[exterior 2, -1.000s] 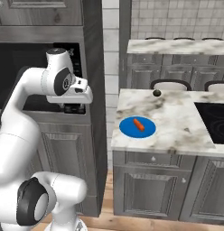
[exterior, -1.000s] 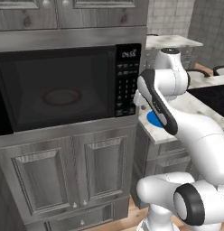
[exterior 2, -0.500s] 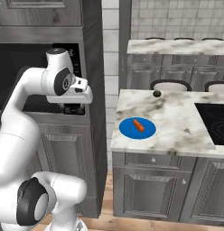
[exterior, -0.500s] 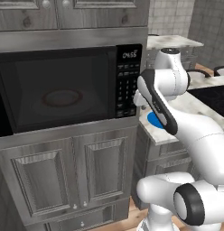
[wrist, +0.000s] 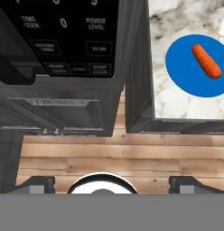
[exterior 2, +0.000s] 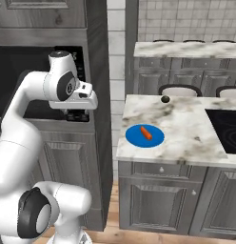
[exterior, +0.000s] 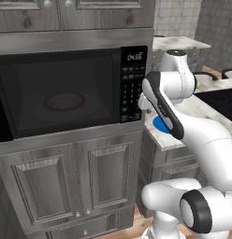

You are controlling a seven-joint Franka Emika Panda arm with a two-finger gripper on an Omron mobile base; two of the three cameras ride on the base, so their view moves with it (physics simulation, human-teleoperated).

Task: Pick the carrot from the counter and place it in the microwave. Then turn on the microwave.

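At the centre left of the right base view we see the white arm's two-finger end effector [exterior 2: 78, 114] pointing downward in front of the lower right corner of the large built-in black microwave [exterior 2: 24, 81], its fingers spread wide apart and holding nothing. In the left base view the microwave's dark glass door [exterior: 59, 98] fills the left half of the frame and is closed, with the black keypad panel and digital display [exterior: 133, 84] just right of it. The small orange stick-shaped carrot [exterior 2: 146, 133] lies on a round blue plate [exterior 2: 136, 139] near the front left corner of the white-and-grey marble counter [exterior 2: 186, 133], right of centre in the right base view and well apart from the end effector. In the hand view the carrot [wrist: 206, 61] sits on the blue plate [wrist: 186, 72] at the upper right, the keypad [wrist: 64, 36] occupies the upper left, and light wooden floorboards [wrist: 132, 158] cross the lower part. A small dark round object [exterior 2: 164, 99] rests farther back on the counter, and a black cooktop [exterior 2: 227, 126] is at the right edge.
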